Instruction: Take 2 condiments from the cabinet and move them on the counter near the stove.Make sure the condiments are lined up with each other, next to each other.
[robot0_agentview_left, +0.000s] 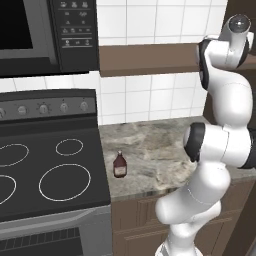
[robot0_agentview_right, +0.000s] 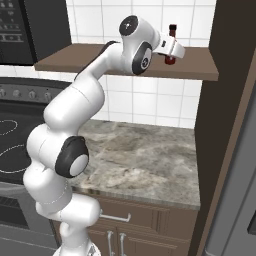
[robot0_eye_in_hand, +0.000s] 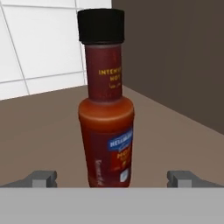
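Gripper (robot0_eye_in_hand: 111, 178) standing wide open up at the cabinet (robot0_agentview_right: 200, 67) shelf, gripping nothing, fingertips (robot0_eye_in_hand: 42, 178) showing low on either side of the red bottle (robot0_eye_in_hand: 106, 109) in the hand view. Facing that bottle head-on: dead ahead, centred between the two tips, standing upright on the brown shelf board with its black cap uppermost. Running its long axis vertically, so crossing the line between the tips at a right angle, which looks right for a side grasp around the body. Sitting close to the tall side panel on one flank, white tiles behind. Not yet touching, as far as can be judged; whether the tips are already level with the bottle's sides or a little short of it is hard to tell.

Reaching high in the right base view, wrist level with the shelf, bottle cap peeking above the hand.

Resting already on the counter (robot0_agentview_left: 150, 150): the maroon bottle (robot0_agentview_left: 119, 165), upright, just beside the stove (robot0_agentview_left: 50, 170) edge. Leaving one bottle to fetch, then to be set next to that one, in line.

Needing, probably, a short straight advance along the shelf before closing.
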